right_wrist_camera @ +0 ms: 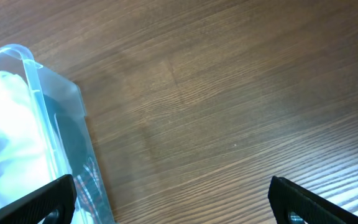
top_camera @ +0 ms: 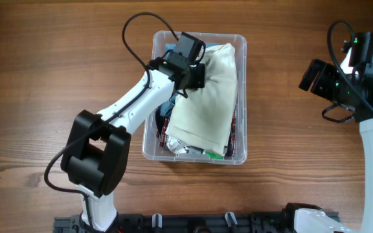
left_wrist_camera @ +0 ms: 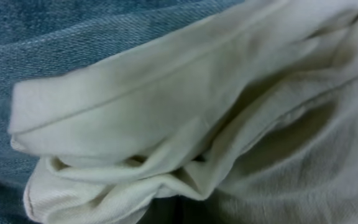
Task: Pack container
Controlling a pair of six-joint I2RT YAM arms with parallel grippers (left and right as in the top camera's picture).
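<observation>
The clear plastic container (top_camera: 241,40) stands mid-table, full of folded clothes. A cream garment (top_camera: 209,97) lies on top, tilted across it. My left gripper (top_camera: 193,72) reaches into the container's far left part, at the cream garment's upper left edge. In the left wrist view the bunched cream garment (left_wrist_camera: 166,112) fills the frame over blue denim (left_wrist_camera: 73,37), its folds drawn into the dark jaws (left_wrist_camera: 180,214). My right gripper (top_camera: 311,76) hovers right of the container, open and empty (right_wrist_camera: 173,208). Its view shows the container's corner (right_wrist_camera: 55,93).
Under the cream garment lie blue denim (top_camera: 168,107) and a red plaid piece (top_camera: 167,137) against the container's walls. Bare wooden table (right_wrist_camera: 229,93) lies between the container and my right gripper. A black rail (top_camera: 193,223) runs along the front edge.
</observation>
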